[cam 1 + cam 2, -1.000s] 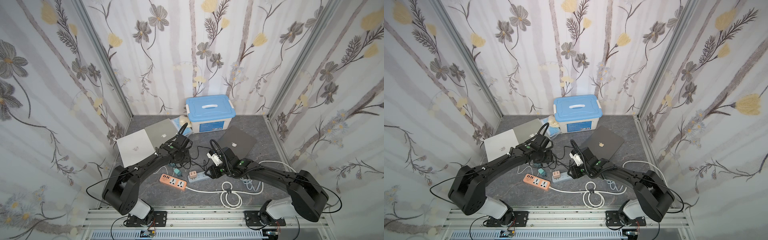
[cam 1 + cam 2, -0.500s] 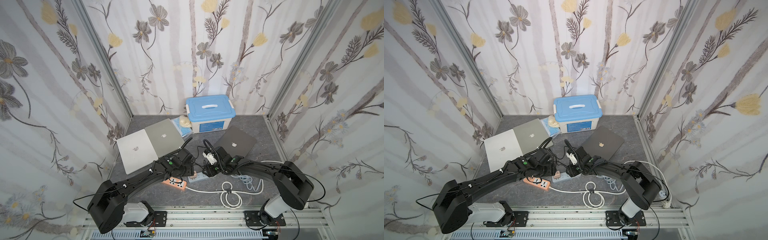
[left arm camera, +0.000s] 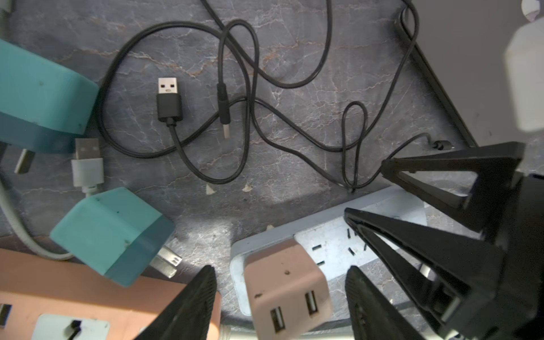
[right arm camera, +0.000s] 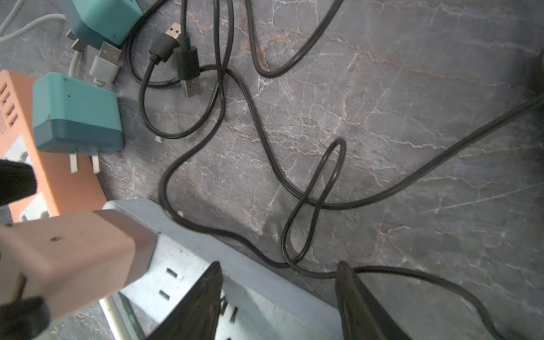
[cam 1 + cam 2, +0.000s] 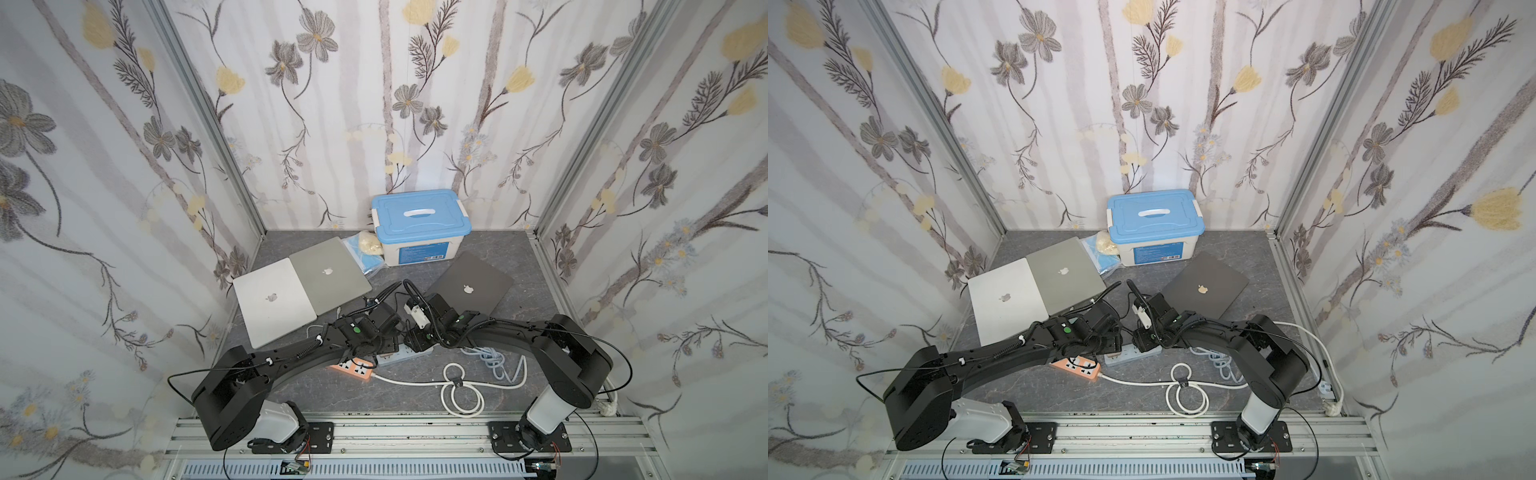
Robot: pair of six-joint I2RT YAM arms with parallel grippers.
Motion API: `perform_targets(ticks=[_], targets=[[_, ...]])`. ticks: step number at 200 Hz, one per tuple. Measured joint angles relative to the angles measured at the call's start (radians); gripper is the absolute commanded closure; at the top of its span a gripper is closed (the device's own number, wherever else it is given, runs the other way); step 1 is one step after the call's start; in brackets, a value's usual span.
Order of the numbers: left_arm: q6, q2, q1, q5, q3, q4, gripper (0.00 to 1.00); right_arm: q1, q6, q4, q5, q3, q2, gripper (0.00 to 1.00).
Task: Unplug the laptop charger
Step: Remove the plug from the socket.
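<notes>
At the near middle of the worktop point(image 5: 332, 399), the pink charger point(image 3: 284, 282) sits plugged into the pale blue power strip point(image 3: 332, 245). Left jaws stand apart on either side of it, touching neither face; right jaws, also apart, straddle the same strip's edge.

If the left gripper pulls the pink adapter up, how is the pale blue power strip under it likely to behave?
The power strip seems loose on the table, so it would probably lift or slide with the pink adapter. Its plastic body looks rigid, unlikely to flex. The open right gripper over it might pin it down.
</notes>
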State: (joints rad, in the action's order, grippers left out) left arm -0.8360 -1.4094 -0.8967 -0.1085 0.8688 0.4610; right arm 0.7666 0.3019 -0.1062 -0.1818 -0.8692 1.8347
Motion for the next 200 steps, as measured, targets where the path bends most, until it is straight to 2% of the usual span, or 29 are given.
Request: perform_targets(ticks=[68,103,143,200], targets=[[-0.039,-0.072,-0.074,-0.124,0.063,0.089,0.28,0.0,0.009,0.031,0.002,0.041,-0.024,0.39],[-0.068,-0.092,-0.084,-0.146,0.058,0.098,0.35,0.0,0.012,0.036,0.001,0.044,-0.024,0.39],[-0.084,-0.097,-0.092,-0.146,0.058,0.093,0.49,0.0,0.008,0.025,-0.012,0.055,-0.043,0.36],[-0.085,-0.091,-0.092,-0.153,0.045,0.072,0.59,0.011,-0.002,0.005,-0.062,0.055,-0.042,0.34]])
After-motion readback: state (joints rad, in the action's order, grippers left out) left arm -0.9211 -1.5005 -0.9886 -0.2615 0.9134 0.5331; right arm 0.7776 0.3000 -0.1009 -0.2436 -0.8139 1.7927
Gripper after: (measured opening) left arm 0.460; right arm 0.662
